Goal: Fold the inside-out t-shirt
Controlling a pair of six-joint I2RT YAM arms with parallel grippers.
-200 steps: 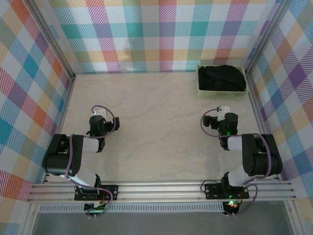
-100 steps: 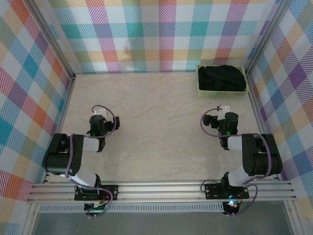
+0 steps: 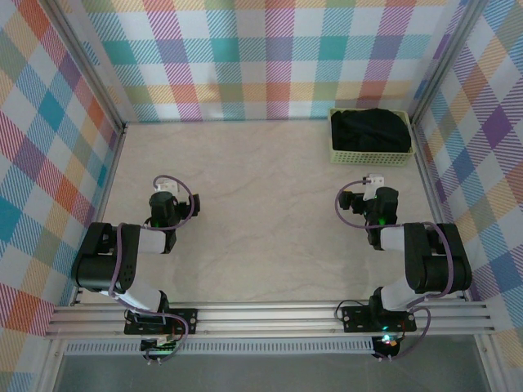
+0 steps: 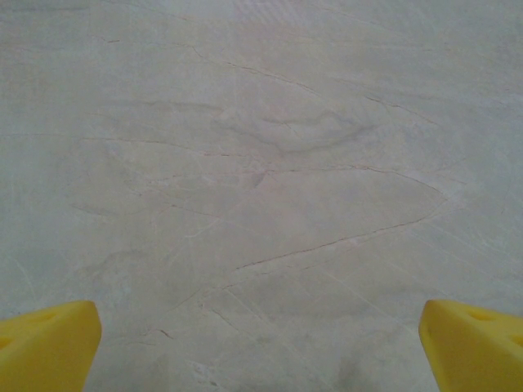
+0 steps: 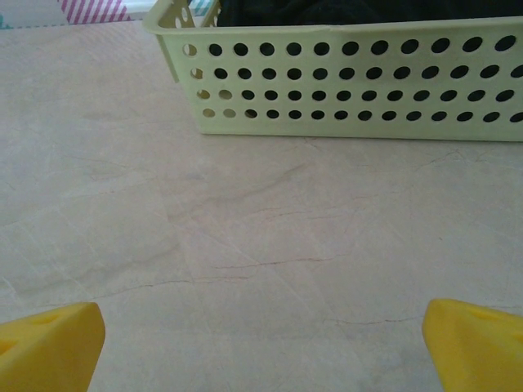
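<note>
left pincer (image 4: 261, 351): jaws spread wide, holding nothing; its yellow fingertips (image 4: 45, 347) sit at the two lower corners of the left wrist view, with plain desk (image 4: 261, 180) between and ahead of them; whether the tips touch the desk cannot be told. right pincer (image 5: 261, 347): jaws likewise spread wide, holding nothing; its yellow tips sit at the lower corners of the right wrist view, with pale veined desk between them and the basket (image 5: 351, 82) ahead, apart from the tips. t-shirt (image 3: 369, 129): black, bunched up inside the basket and filling it to about the rim; in the right wrist view a dark strip of it shows above the basket's near wall. basket: pale green, rows of round holes in its wall, standing on the desk at the far right corner, close to the back and right walls (image 3: 261, 57). left arm (image 3: 122, 261): in the top view, folded at the near left, its pincer over the left half of the desk, well apart from the basket. right arm (image 3: 421, 261): folded at the near right, its pincer pointed toward the basket, near it but not touching. walls: plaid panels on three sides of the desk. rail (image 3: 270, 317): metal, along the near edge, carrying both arm bases.
</note>
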